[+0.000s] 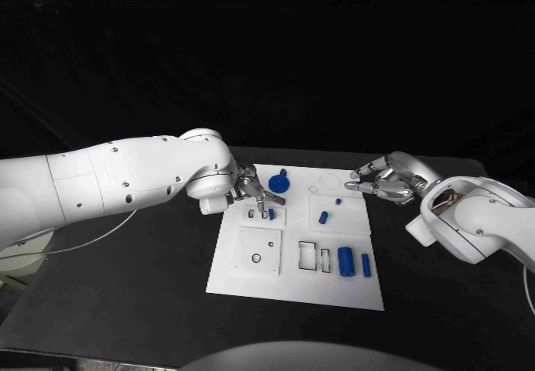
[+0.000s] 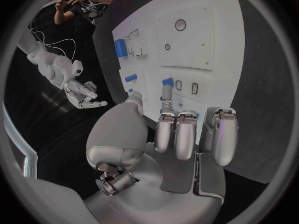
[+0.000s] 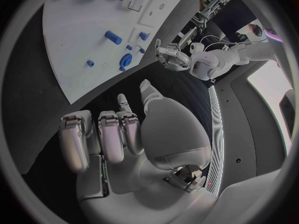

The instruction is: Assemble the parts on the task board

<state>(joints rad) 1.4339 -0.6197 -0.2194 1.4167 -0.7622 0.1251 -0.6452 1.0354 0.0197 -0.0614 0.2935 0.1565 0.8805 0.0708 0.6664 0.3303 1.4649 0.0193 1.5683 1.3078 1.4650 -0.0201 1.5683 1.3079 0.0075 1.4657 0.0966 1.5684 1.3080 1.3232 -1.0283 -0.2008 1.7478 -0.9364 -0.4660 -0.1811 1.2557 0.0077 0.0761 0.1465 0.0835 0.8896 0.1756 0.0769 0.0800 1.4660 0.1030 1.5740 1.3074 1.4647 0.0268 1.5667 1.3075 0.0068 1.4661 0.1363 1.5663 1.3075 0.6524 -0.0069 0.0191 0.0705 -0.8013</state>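
Note:
The white task board [image 1: 240, 272] lies mid-table. My left hand [image 1: 254, 197] hovers over its far left part, fingers spread; one fingertip [image 2: 166, 92] points toward a small blue part [image 2: 167, 81] that stands beside two small slots [image 2: 194, 88]. The thumb is apart from it. A blue round part with a stem [image 1: 279, 184] lies just beyond that hand. My right hand [image 1: 379, 182] hangs at the board's far right edge, fingers loosely curved and holding nothing. A short blue peg [image 1: 323, 217], a thick blue cylinder [image 1: 347, 262] and a thin blue pin [image 1: 366, 265] lie on the board.
Rectangular cut-outs [image 1: 308, 256] sit left of the cylinder, and a round hole [image 1: 257, 257] marks the near left plate. Black table [image 1: 123, 301] surrounds the board. The right wrist view shows the board [image 3: 81, 45] and my left hand [image 3: 171, 55] beyond it.

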